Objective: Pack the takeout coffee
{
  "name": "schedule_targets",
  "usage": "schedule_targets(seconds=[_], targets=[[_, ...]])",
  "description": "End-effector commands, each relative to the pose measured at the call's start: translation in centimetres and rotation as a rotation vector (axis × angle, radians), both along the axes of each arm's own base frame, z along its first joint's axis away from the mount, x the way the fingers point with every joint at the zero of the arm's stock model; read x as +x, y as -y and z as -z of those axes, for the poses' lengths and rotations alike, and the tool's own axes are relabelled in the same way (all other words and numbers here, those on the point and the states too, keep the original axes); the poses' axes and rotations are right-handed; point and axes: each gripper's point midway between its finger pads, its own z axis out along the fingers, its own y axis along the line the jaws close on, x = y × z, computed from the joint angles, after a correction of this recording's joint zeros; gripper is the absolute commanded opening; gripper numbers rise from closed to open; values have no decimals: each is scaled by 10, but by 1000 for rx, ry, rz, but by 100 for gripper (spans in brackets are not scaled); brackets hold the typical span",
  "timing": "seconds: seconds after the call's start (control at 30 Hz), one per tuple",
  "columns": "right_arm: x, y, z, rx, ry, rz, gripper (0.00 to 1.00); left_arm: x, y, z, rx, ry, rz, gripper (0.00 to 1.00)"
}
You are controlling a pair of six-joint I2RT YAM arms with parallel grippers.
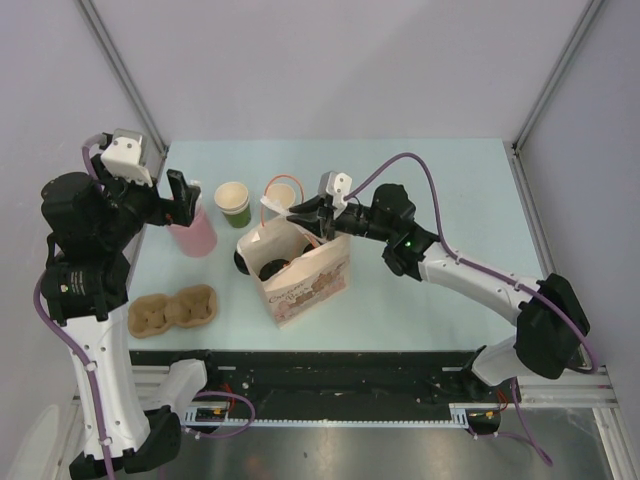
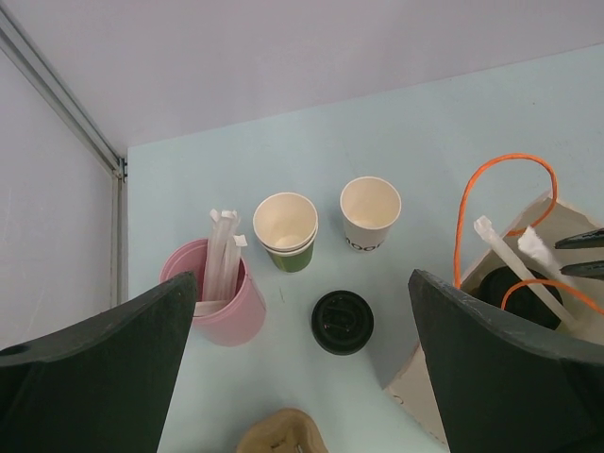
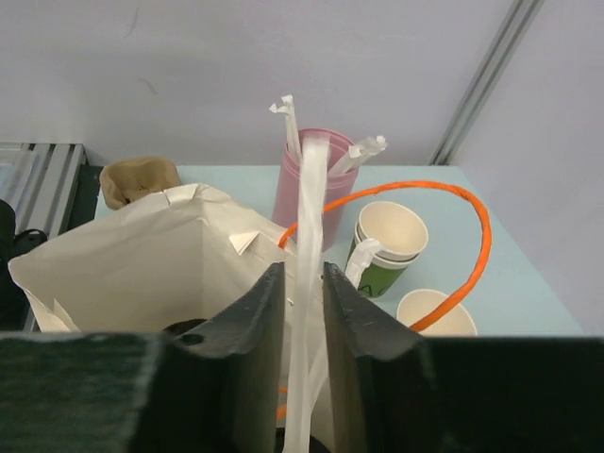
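Left gripper [image 1: 181, 195]: jaws wide apart, nothing between them, hanging over the pink cup. Near the front edge lies a brown moulded-pulp cup carrier [image 1: 172, 308], its pockets holding nothing. The pink plastic cup [image 2: 231, 316] stands upright and holds a bunch of paper-wrapped white straws [image 2: 224, 255].

Just beside it stands the green-sided paper cup [image 2: 294, 259], upright, no lid, cream inside; a second rim shows just under the top one. A round black plastic lid [image 2: 342, 322] lies flat on the tabletop between the cups and the bag.

The white-sided paper cup [image 2: 368, 231] stands right of the green one, upright, no lid. Its dark print is too small to read.

The beige paper bag [image 1: 305, 282] with orange handles [image 3: 485, 236] stands open. It holds one leaning wrapped straw [image 2: 500, 250] and two dark round things [image 1: 272, 268], lids or cups I cannot tell. The faint pinkish print on its side is unreadable.

Right gripper [image 1: 308, 212] is over the bag mouth. Its jaws are a little apart with a wrapped straw [image 3: 307, 283] upright between them; whether they clamp it I cannot tell.

Pale blue-green tabletop [image 1: 430, 180], plain grey-white walls, aluminium frame posts [image 1: 120, 70].
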Motion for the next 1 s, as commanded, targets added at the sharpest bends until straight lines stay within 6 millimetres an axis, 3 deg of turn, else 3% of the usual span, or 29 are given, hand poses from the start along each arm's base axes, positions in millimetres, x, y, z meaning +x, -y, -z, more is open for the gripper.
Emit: schedule_targets(seconds=[0.0,0.13,0.3,0.37,0.47,0.57,0.67,0.7,0.73,0.8,0.83,0.87,0.9,0.93,0.97], targets=[[0,8,-4,-6,3,12,30,0,-4,-16,9,59,-22,100],[1,12,-3,-10,-16,23,44,0,-4,-17,11,64,-22,100],[-12,28,-39,59,2,32,60,2,-4,-13,7,52,-21,100],[-23,41,-63,101,23,41,76,6,-6,1,5,17,-25,100],[-21,61,-74,108,0,132,99,11,-13,31,23,-50,-53,100],[-6,102,-75,87,-64,317,100,13,-19,66,58,-122,-68,100],[20,163,-50,16,-177,587,100,10,-22,103,90,-196,-65,100],[30,195,-35,-24,-239,701,100,8,-24,112,104,-212,-65,100],[37,215,-24,-45,-280,783,100,8,-25,132,108,-256,-64,100],[45,254,21,-131,-382,939,100,8,-25,148,131,-284,-46,100],[52,286,33,-136,-398,1077,100,6,-23,163,134,-309,-25,100],[54,300,46,-131,-424,1140,100,5,-22,169,142,-309,-18,100],[52,313,80,-170,-473,1189,100,8,-24,171,163,-285,-16,100],[51,334,85,-141,-484,1244,100,4,-24,182,172,-288,-10,100],[53,341,92,-105,-497,1261,100,4,-24,188,180,-284,-2,100]])
